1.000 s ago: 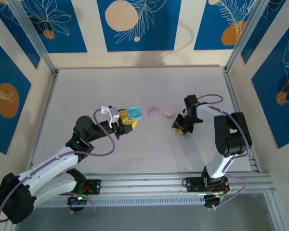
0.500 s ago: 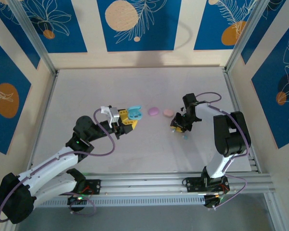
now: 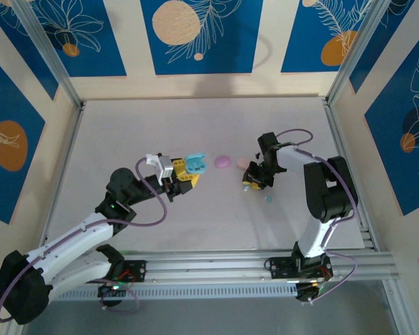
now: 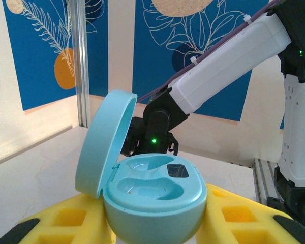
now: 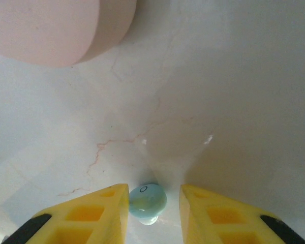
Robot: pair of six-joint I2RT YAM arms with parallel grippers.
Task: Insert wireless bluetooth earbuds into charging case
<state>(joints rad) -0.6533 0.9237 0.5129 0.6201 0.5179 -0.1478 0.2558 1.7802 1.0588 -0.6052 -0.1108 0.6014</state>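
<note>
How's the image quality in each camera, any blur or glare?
Right wrist view: the peach case at top left is soft and out of focus, while the blue earbud inside the right pincer reads sharper. Left wrist view: glossy highlights in the open blue case. Top view: even light, soft shadows.

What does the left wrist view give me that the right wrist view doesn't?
Left wrist: the open light blue case clamped in the left gripper, wells apparently empty, the right arm behind. Right wrist: a light blue earbud between the right gripper's parted fingertips, peach-pink case beyond. Both: yellow fingers and pale table.
</note>
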